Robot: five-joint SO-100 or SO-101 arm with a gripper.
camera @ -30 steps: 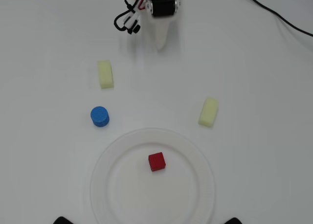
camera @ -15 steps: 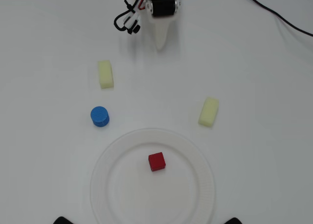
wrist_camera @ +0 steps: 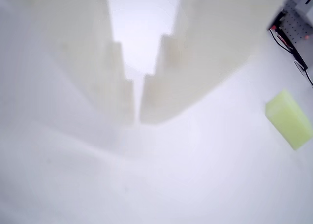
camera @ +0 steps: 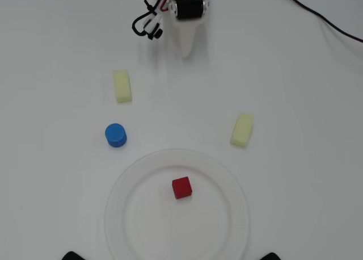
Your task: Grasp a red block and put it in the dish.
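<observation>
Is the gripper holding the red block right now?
No: in the overhead view the red block lies on the dish, while the gripper sits far off near the top edge, nothing between its fingers.

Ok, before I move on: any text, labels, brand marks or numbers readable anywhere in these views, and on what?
None readable in either view.
The red block, dish, blue cylinder and both yellow blocks show plain faces.
The hand is bare white plastic, no marking visible.

Plain white tabletop, evenly lit; black cable across far corner.
</observation>
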